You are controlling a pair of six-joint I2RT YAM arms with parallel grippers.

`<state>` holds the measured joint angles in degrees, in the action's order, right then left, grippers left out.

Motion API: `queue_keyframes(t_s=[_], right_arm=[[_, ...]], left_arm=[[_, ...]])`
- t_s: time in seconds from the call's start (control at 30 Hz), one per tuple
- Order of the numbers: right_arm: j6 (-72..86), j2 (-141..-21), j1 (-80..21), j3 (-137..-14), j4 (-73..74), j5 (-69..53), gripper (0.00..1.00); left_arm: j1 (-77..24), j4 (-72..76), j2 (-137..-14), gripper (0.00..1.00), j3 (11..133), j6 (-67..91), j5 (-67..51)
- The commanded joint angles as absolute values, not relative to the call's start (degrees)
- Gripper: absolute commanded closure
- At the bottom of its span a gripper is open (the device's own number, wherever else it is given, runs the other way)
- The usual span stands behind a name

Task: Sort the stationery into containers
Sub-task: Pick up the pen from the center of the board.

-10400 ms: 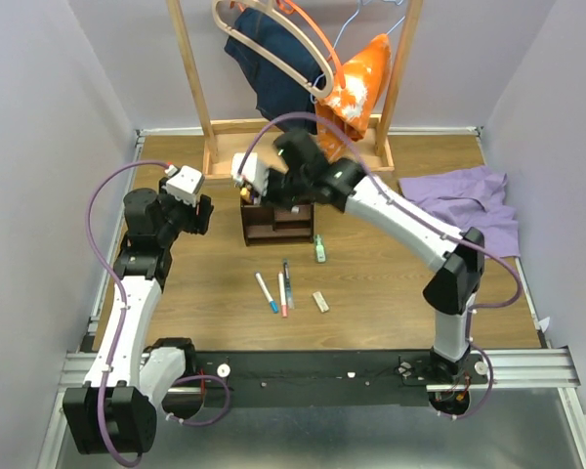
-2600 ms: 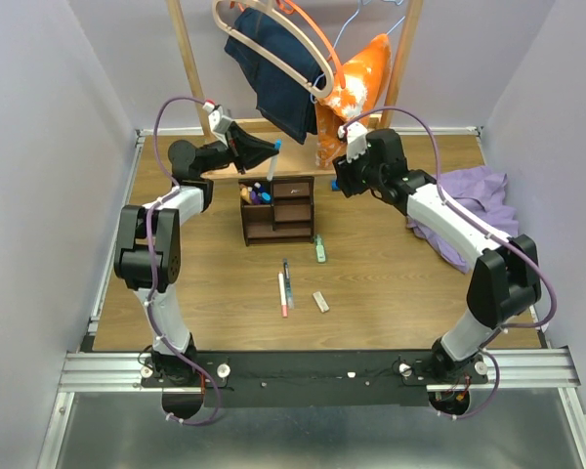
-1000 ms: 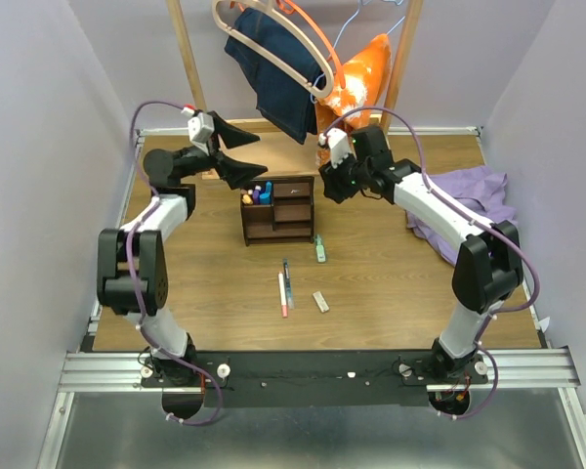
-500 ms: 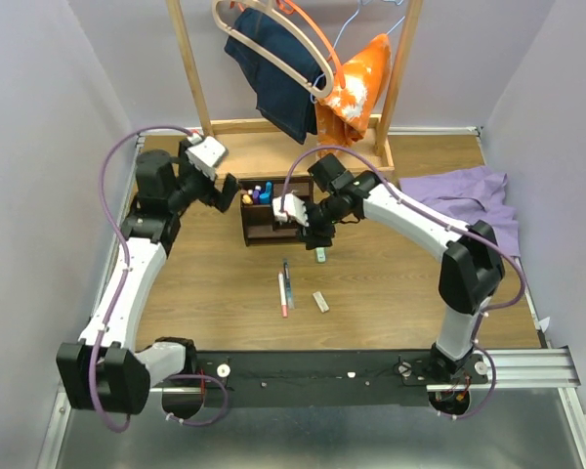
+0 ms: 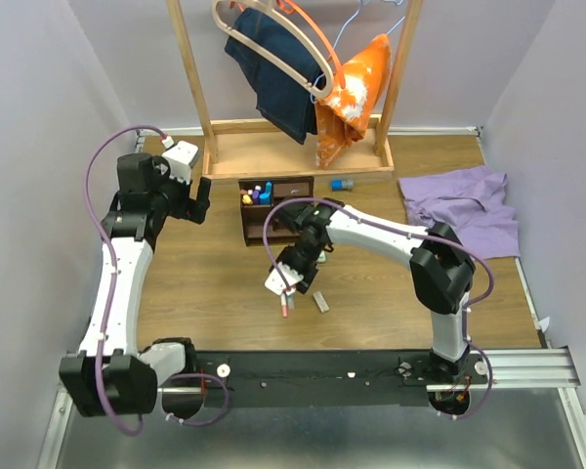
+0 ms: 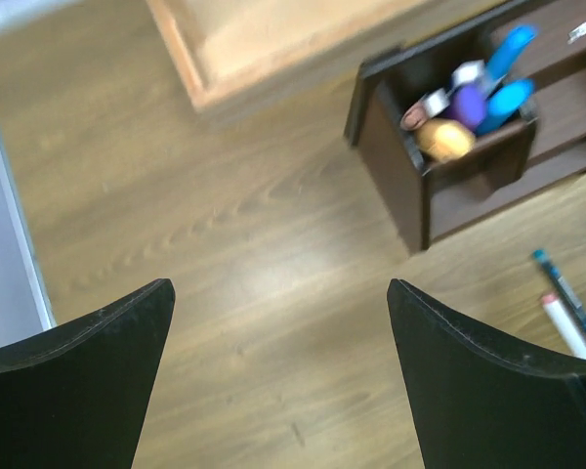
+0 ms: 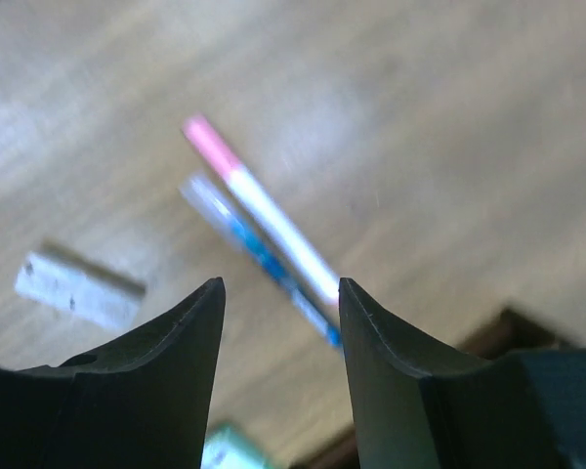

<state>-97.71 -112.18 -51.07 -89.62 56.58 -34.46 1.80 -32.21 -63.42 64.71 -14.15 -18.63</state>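
Right now the right gripper is hovering just above the pink-tipped pen and the blue-marked pen, which are lying side by side on the worktop; its jaws are standing half open, gripping nothing. The eraser is lying nearby. The left gripper is hanging wide open and empty beside the organizer, whose slot is holding markers

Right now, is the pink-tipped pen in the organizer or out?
Out: the pink-tipped pen lies flat on the table beside a blue pen.
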Motion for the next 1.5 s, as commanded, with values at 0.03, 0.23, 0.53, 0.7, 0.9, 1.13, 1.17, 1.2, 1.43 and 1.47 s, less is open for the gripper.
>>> queue_keyframes(t_s=[0.03, 0.23, 0.53, 0.7, 0.9, 1.13, 1.17, 1.2, 1.43, 1.47], right_arm=[[-106.44, -117.58, -54.75, -94.12, 60.20, -35.60, 0.45], [-106.69, -120.23, -58.27, -95.54, 59.67, -34.10, 0.47], [-107.40, -125.33, -58.89, -101.87, 65.13, -32.78, 0.53], [-107.40, -126.82, -59.50, -103.18, 66.35, -31.56, 0.54], [-108.19, -126.21, -59.50, -102.48, 68.03, -29.27, 0.54], [-108.28, -126.82, -59.59, -101.95, 68.20, -28.13, 0.53], [-108.37, -126.91, -59.50, -101.52, 67.94, -27.95, 0.53], [-108.28, -126.91, -59.50, -101.17, 67.77, -27.69, 0.53], [-107.75, -127.35, -59.50, -99.93, 66.45, -27.33, 0.53], [-107.93, -127.44, -59.50, -100.02, 66.45, -27.42, 0.53]], left_arm=[[9.65, -35.69, -70.31, 0.01, 65.39, -9.51, -17.22], [16.96, -28.92, -68.56, 0.01, 63.37, -0.27, -19.59], [18.10, -28.04, -63.20, 0.01, 59.33, 2.90, -21.45], [18.28, -28.13, -62.14, 0.01, 57.83, 2.64, -21.88], [18.28, -26.99, -62.14, 0.01, 56.43, 2.99, -22.41], [18.28, -26.63, -62.84, 0.01, 56.43, 3.43, -23.47], [18.28, -26.54, -62.93, 0.01, 56.34, 3.43, -23.47], [18.28, -26.63, -62.84, 0.01, 56.42, 3.51, -23.55], [18.28, -25.93, -62.93, 0.01, 55.64, 4.22, -23.73], [18.28, -25.58, -62.93, 0.01, 55.46, 4.48, -23.73]])
